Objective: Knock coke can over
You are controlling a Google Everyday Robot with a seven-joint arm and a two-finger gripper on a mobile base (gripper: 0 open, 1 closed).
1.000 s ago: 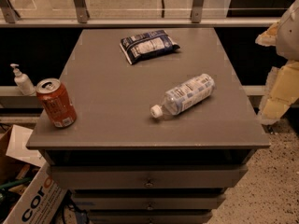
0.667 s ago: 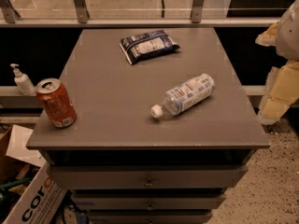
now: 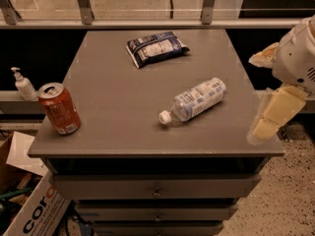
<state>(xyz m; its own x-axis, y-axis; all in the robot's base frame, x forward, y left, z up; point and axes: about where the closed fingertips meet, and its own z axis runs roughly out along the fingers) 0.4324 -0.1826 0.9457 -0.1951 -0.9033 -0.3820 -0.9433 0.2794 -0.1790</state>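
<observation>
The tool [image 3: 254, 96] hangs at the right edge of the table [image 3: 123, 102], its two pale, blocky fingers [image 3: 275, 113] spread apart and holding nothing. A clear ribbed plastic bottle [image 3: 194, 101] lies on its side just right of the matte grey top's middle. A crinkled dark pouch [image 3: 156, 47] rests near the far edge. The coke can [image 3: 59, 108], a red-orange metal cylinder, stands upright by the near left corner.

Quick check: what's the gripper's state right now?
Gripper: open, holding nothing, at the right edge of the table, far from the upright coke can.
</observation>
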